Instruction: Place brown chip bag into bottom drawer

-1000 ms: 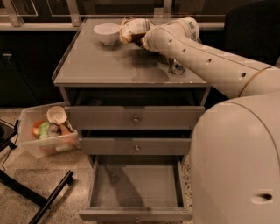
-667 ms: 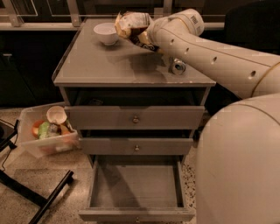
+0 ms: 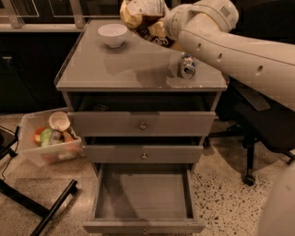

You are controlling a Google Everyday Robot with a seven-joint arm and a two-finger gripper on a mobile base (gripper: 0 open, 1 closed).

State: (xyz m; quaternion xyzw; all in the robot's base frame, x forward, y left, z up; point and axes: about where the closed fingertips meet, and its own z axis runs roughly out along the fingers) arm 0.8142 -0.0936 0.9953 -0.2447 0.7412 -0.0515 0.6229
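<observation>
Holding chip bag (image 3: 139, 15), gripper (image 3: 161, 29) abv cabinet (image 3: 110, 67)

Single camera: set high, facing forward and down onto the cabinet (image 3: 138, 69) front, moderately near; bottom drawer (image 3: 143, 196) at 6 o'clock, gripper (image 3: 160, 26) clasping brown chip bag (image 3: 140, 14) at 12 o'clock.

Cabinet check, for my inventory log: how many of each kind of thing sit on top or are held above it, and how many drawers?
drawers: 3, the bottom drawer pulled out
white bowl: 1
can: 1
brown chip bag: 1, held above the top by the gripper
total: 6
</observation>
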